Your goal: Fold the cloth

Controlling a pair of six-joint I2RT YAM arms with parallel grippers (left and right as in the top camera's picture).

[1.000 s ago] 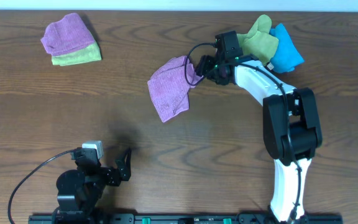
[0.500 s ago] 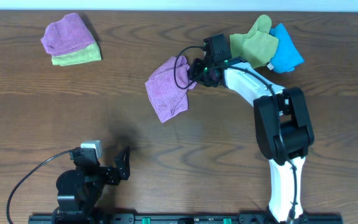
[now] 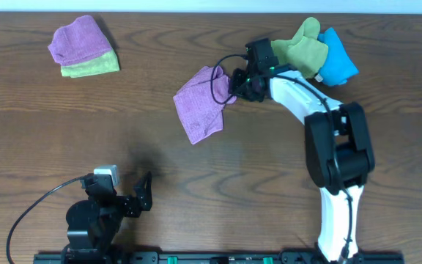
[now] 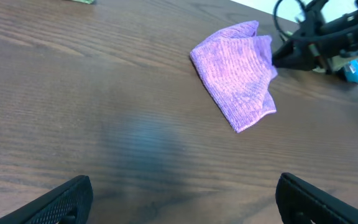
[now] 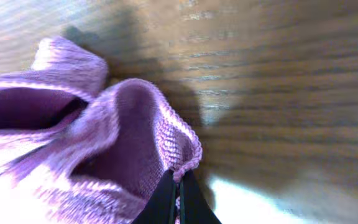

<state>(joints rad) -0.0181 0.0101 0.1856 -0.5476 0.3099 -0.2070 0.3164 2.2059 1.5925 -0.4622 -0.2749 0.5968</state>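
The right gripper [image 5: 178, 186] is clenched on the cloth [image 3: 200, 106]. In the right wrist view its two dark fingers meet at the bottom edge with a stitched hem caught between them. That view is blurred, so how much fabric sits in the pinch is hard to tell. Just above the fingers the hem curls up into two open loops, one in front of the other, so the gripped edge is bunched rather than taut.

From overhead, the grip is at the cloth's right-hand edge, and the rest trails away down and to the left over the table [image 3: 233, 183]. The cloth lies in the upper middle of the table as a rumpled, lopsided shape with a puckered top and one pointed lower corner. No white tag shows.

The left gripper [image 4: 185, 186] is released, with its jaws spread wide. It sits low at the near left, well apart from the cloth, which lies ahead in its own view.

A green cloth [image 3: 302, 48] and a blue cloth [image 3: 337, 62] lie heaped at the top right, near the right arm. A second purple cloth [image 3: 79, 38] rests on a lime one [image 3: 94, 67] at the top left.

I judge the task barely begun. No clean fold shows, and the cloth is not yet spread flat. Flattening, squaring the edges and folding all remain.
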